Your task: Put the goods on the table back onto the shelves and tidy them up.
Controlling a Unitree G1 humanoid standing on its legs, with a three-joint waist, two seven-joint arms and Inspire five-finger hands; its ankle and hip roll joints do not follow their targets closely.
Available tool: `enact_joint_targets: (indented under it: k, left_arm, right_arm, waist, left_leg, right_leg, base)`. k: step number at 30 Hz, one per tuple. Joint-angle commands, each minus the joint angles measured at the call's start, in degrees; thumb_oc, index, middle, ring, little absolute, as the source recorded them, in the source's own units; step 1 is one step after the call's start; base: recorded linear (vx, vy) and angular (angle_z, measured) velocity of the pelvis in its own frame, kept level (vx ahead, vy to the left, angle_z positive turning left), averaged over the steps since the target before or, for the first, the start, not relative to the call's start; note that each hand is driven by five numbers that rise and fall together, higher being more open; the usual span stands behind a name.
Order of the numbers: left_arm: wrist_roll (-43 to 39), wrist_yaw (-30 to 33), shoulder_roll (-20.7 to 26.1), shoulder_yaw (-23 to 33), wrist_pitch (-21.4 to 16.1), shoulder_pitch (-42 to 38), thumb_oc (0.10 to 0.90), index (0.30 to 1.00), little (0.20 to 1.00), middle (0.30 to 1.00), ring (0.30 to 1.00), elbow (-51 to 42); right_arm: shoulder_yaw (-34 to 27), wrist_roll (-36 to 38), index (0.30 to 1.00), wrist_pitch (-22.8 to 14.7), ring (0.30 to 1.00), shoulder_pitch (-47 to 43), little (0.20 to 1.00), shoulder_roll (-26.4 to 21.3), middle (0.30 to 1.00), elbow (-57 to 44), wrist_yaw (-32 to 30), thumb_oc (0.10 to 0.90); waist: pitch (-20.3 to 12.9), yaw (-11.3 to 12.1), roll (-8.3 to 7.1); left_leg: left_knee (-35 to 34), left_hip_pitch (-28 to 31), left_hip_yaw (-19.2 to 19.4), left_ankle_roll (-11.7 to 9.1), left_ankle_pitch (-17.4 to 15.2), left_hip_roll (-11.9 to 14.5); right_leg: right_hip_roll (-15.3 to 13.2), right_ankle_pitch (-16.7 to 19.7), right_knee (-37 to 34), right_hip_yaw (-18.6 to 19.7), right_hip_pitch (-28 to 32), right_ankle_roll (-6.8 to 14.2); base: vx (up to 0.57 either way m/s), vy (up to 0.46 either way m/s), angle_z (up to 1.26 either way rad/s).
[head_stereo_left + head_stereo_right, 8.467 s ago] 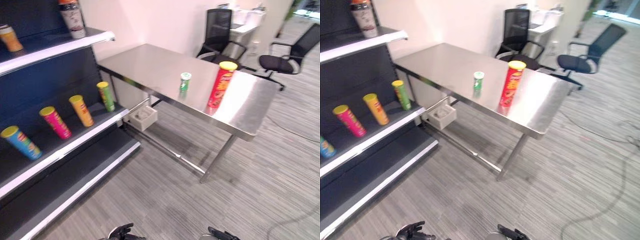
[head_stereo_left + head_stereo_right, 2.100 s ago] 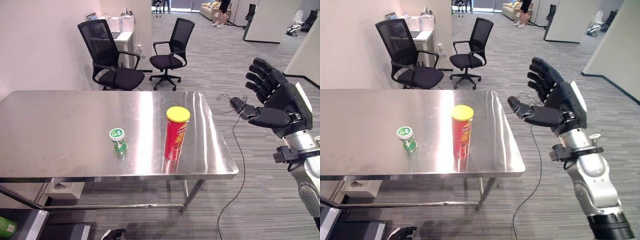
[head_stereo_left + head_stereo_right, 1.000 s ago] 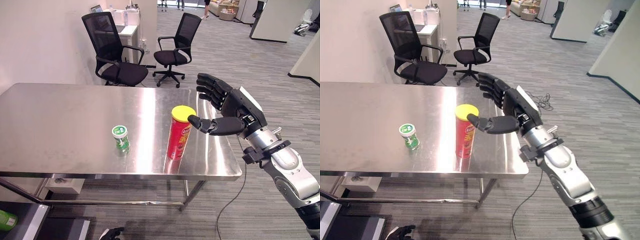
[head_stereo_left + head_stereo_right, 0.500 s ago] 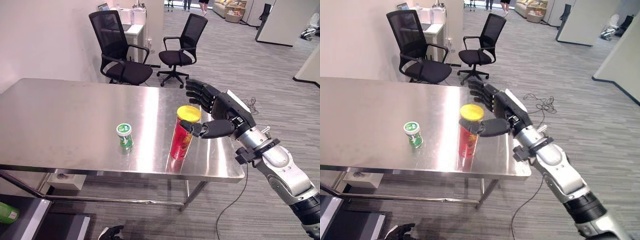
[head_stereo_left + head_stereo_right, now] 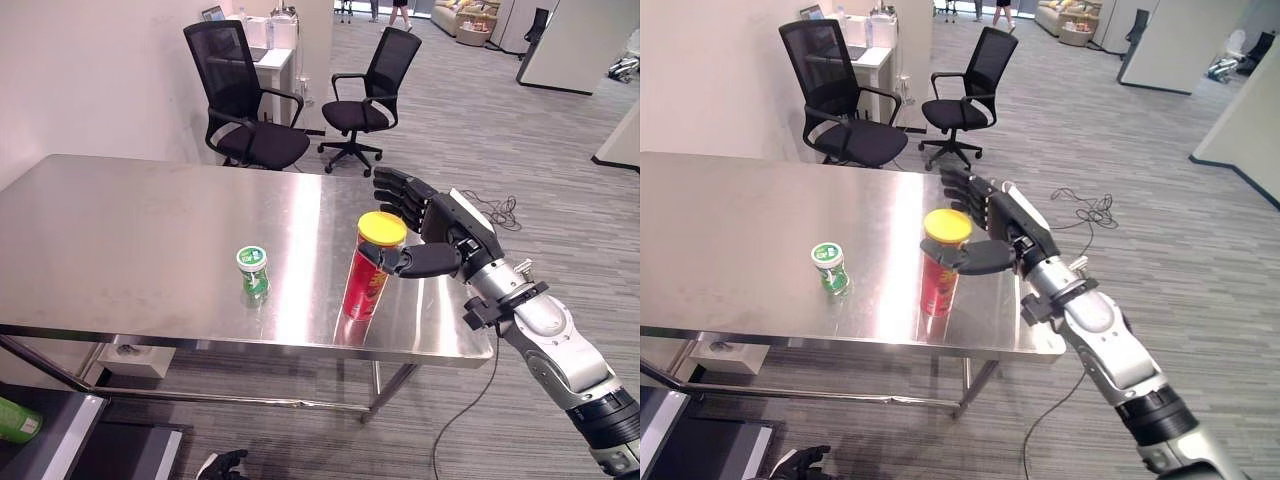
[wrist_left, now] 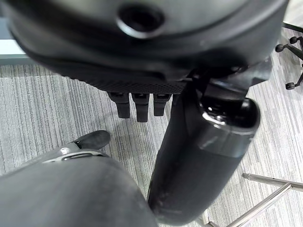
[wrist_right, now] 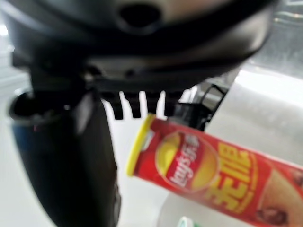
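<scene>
A tall red chip can with a yellow lid stands near the right end of the steel table. A small green can stands to its left. My right hand is open around the top of the red can, with the thumb in front of it and the straight fingers behind it. In the right wrist view the red can lies between the thumb and the fingers, with a gap on both sides. My left hand hangs low by the floor, its fingers relaxed and holding nothing.
Two black office chairs stand behind the table. A shelf corner with a green can standing on it shows at the lower left. A white box sits under the table.
My right hand has come in from the right and up to the red can, and its thumb now sits in front of the can's top. Both cans stand where they were.
</scene>
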Motion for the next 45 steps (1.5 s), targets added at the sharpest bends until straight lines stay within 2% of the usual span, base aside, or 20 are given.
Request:
enact_joint_targets:
  k: [1, 14, 19, 33, 34, 35, 40, 45]
  left_arm:
    - [0.29, -0.67, -2.62, -4.68, -0.59, 1.14, 0.8, 0.9, 0.9, 0.9, 0.9, 3.12]
    - [-0.53, -0.47, -2.4, -4.24, -0.57, 1.45, 0.8, 0.9, 0.9, 0.9, 0.9, 3.12]
    - [-1.01, -0.15, -2.1, -4.65, -0.62, 1.7, 0.8, 0.9, 0.9, 0.9, 0.9, 2.42]
    - [-1.24, 0.38, -1.97, -5.01, -0.55, 1.6, 0.8, 0.9, 0.9, 0.9, 0.9, 2.27]
    - [-1.34, 0.39, -1.99, -5.03, -0.54, 1.57, 0.8, 0.9, 0.9, 0.9, 0.9, 2.22]
    - [-1.41, 0.4, -1.98, -5.03, -0.51, 1.55, 0.8, 0.9, 0.9, 0.9, 0.9, 2.17]
    - [-1.63, 0.62, -1.91, -4.8, -0.52, 1.59, 0.8, 0.9, 0.9, 0.9, 0.9, 2.03]
    - [-1.7, 1.19, -1.82, -4.67, -0.68, 1.41, 0.8, 0.9, 0.9, 0.9, 0.9, 1.6]
  right_arm:
    - [-1.14, 0.97, 0.9, -3.89, 0.9, -8.67, 0.9, 0.46, 0.9, 1.0, -1.59, 0.8]
    - [-0.1, 0.67, 0.9, -3.21, 0.9, -8.43, 0.9, 2.42, 0.9, 3.76, -1.78, 0.8]
    - [1.49, 0.7, 0.9, -2.92, 0.9, -10.32, 0.9, 5.1, 0.9, 6.7, -2.4, 0.8]
    - [2.72, 1.21, 0.9, -2.72, 0.9, -12.19, 0.9, 7.65, 0.9, 8.49, -3.26, 0.8]
    - [2.71, 1.32, 0.528, -2.71, 0.528, -12.2, 0.528, 7.85, 0.528, 8.61, -3.24, 0.552]
    - [2.81, 1.09, 0.3, -2.59, 0.3, -12.29, 0.3, 7.99, 0.3, 8.88, -3.38, 0.4]
    - [2.8, 0.34, 0.3, -2.49, 0.3, -12.19, 0.3, 8.08, 0.3, 8.86, -3.52, 0.4]
    - [1.03, -3.49, 0.3, -3.04, 0.3, -11.52, 0.3, 9.48, 0.3, 9.67, -5.77, 0.4]
  waist:
    - [-2.51, 2.15, 1.01]
    - [-2.3, 2.57, 1.07]
    - [-2.12, 3.08, 1.16]
    - [-1.97, 3.56, 1.09]
    - [-1.97, 3.54, 1.08]
    - [-1.98, 3.56, 1.06]
    - [-1.91, 3.61, 1.08]
    - [-1.83, 3.73, 1.06]
  left_leg:
    - [0.16, -3.06, -1.55, -1.48, -2.1, 4.14]
    - [0.16, -3.28, -1.95, -1.31, -2.11, 3.84]
    - [0.16, -3.3, -2.19, -1.02, -2.18, 3.57]
    - [0.16, -3.19, -2.46, -0.85, -2.24, 3.43]
    - [0.16, -3.21, -2.46, -0.84, -2.23, 3.4]
    - [0.16, -3.21, -2.53, -0.81, -2.22, 3.37]
    - [0.16, -3.2, -2.67, -0.73, -2.32, 3.3]
    - [0.16, -3.0, -2.67, -0.54, -2.53, 3.19]
  right_leg:
    - [-4.04, -2.06, 3.52, 1.11, -0.07, 2.74]
    - [-4.08, -2.18, 3.67, 0.88, -0.01, 2.72]
    - [-4.08, -2.33, 3.88, 0.86, 0.05, 2.55]
    - [-3.9, -2.59, 4.19, 0.81, 0.17, 2.38]
    - [-3.91, -2.59, 4.21, 0.81, 0.17, 2.38]
    - [-3.89, -2.61, 4.23, 0.79, 0.17, 2.38]
    - [-3.94, -2.66, 4.44, 0.74, 0.19, 2.37]
    - [-4.06, -2.6, 4.41, 0.69, 0.28, 2.42]
  base:
    - [0.01, 0.002, 0.04]
    - [0.01, 0.002, 0.04]
    - [0.0, 0.0, 0.0]
    - [0.0, 0.0, 0.0]
    - [0.0, 0.0, 0.0]
    - [0.0, 0.0, 0.0]
    - [0.0, 0.0, 0.0]
    - [0.0, 0.0, 0.0]
